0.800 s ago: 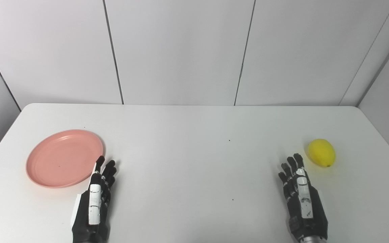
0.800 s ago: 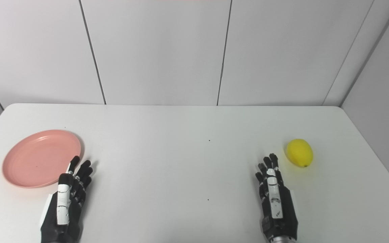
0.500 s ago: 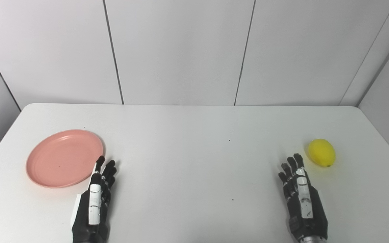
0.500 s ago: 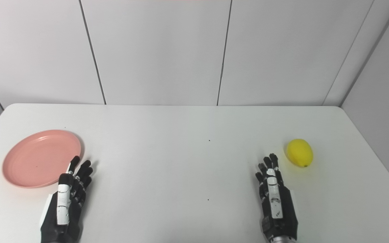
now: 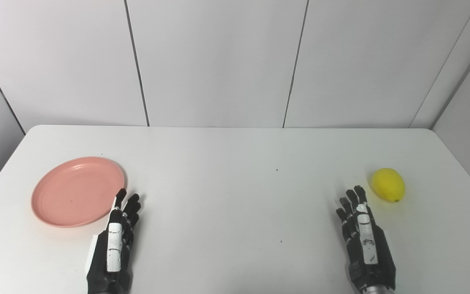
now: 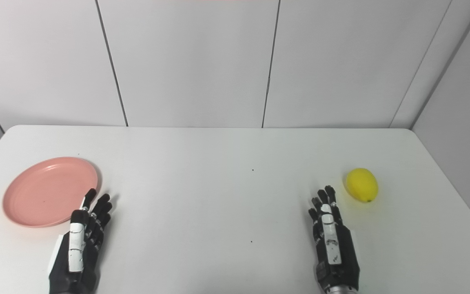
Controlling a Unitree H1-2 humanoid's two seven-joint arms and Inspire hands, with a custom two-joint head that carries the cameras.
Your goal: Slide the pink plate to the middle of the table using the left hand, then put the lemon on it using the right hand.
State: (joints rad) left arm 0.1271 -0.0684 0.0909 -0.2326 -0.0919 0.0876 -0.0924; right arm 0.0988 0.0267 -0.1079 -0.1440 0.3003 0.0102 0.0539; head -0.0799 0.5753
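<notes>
Nearest, left hand [image 5: 112, 245] and right hand [image 5: 365, 245] flat on white desk [image 5: 235, 196], fingers [image 5: 131, 206] extended, holding nothing. Beyond, pink plate [image 5: 76, 191] far left, lemon [image 5: 388, 185] far right. Best hooking plate's rim, dragging low toward centre.

White, matte, round-cornered bench [image 5: 235, 196] fills the lower frame. Behind its far edge stands a wall of pale grey flat panels [image 5: 214, 61], split by thin dark vertical seams [image 5: 293, 65]. At the bench's left and right ends, angled side panels [image 5: 469, 118] close in. Light even, soft; a few tiny dark specks [image 5: 277, 170] on the benchtop.
</notes>
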